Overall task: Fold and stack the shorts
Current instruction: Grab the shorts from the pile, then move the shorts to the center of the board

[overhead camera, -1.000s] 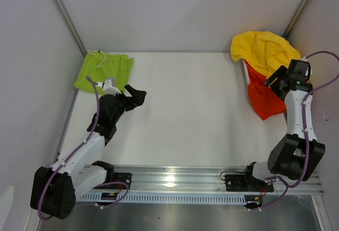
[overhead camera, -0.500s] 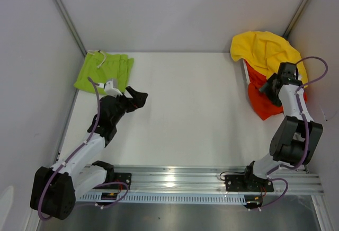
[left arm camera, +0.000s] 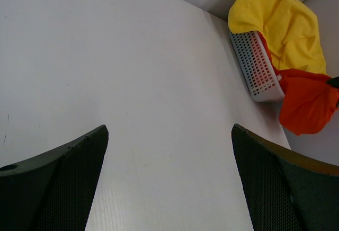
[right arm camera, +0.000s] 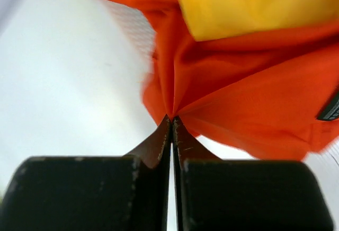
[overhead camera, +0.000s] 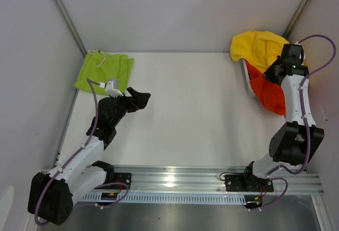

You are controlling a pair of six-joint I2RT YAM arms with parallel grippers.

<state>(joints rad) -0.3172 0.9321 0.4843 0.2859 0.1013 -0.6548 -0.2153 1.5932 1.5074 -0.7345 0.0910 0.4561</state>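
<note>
at far right | right tool (right arm camera: 172, 121) now pinched on orange-red shorts (right arm camera: 238, 96), earlier open | left tool (left arm camera: 169, 129) wide

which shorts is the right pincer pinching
The orange-red shorts: the right pincer is shut on a fold of them. The lime-green shorts lie untouched at the far left.

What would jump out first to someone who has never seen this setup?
The bright heap at the table's far right corner: a yellow cloth draped over a perforated basket, with the orange-red shorts spilling out, pinched by the right gripper. Opposite, the lime-green shorts lie at the far left.
</note>
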